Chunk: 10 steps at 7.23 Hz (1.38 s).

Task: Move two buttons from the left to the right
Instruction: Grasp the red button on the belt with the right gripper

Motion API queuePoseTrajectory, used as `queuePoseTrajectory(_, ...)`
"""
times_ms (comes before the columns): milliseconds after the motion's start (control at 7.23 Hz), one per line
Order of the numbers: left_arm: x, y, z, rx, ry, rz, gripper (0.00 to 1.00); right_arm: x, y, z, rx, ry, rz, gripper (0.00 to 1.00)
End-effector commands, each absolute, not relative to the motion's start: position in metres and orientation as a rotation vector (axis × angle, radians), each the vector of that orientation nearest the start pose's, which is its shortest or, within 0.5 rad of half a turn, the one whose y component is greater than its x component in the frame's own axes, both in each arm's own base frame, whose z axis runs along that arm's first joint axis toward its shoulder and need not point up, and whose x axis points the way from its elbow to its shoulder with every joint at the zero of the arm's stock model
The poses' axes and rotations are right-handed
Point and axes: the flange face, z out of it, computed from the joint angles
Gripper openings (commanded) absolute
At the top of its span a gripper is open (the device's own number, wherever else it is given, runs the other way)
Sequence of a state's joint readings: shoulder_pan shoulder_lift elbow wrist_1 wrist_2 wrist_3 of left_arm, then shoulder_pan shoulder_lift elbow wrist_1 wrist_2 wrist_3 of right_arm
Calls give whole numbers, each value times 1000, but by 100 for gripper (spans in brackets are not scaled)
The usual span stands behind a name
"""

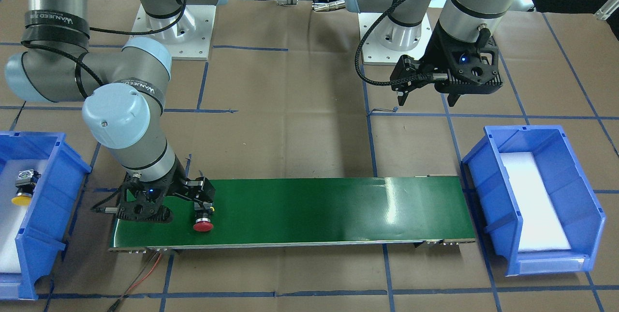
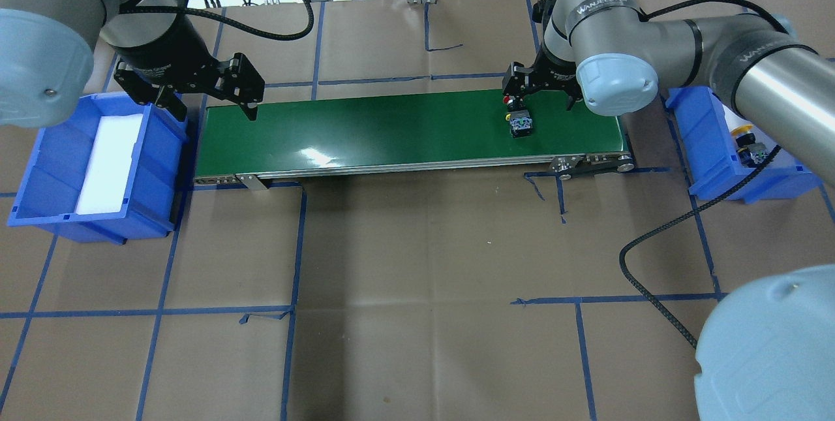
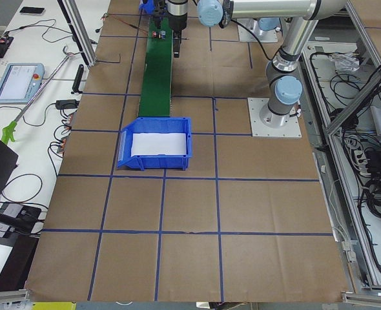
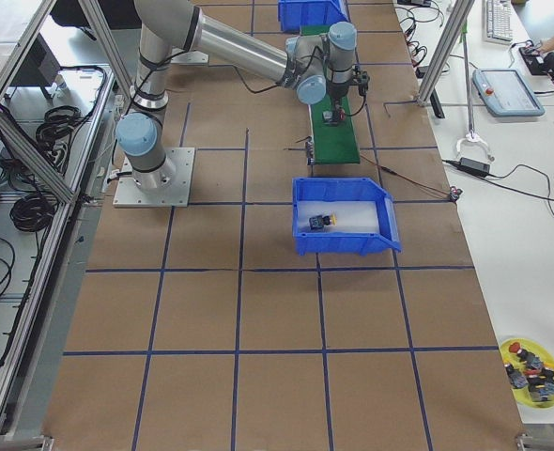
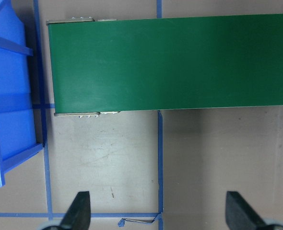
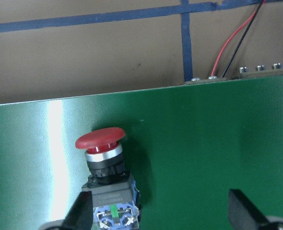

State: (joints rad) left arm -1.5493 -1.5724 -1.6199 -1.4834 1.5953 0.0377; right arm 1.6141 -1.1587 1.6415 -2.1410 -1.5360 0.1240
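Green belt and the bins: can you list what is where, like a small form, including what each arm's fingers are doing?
Red button: on its side on the green belt, near the end at the robot's right
Yellow button: in the blue bin at the robot's right
Other blue bin: only a white pad shows
Right fingers: open, above the red button
Left fingers: open, holding nothing, near the belt's other end
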Motion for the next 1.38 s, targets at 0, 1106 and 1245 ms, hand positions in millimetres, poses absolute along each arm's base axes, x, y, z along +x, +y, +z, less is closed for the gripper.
queuePoseTrajectory(0,-120,-498,472,26,3115,-56,100,165,-631,261,124,3094,-126,100)
queuePoseTrajectory(1106,-120,-498,472,26,3115,-59,100,162,-632,265,103,3122,-10,4)
queuePoseTrajectory(1245,-120,-498,472,26,3115,-59,100,158,-635,286,114,3121,-38,4)
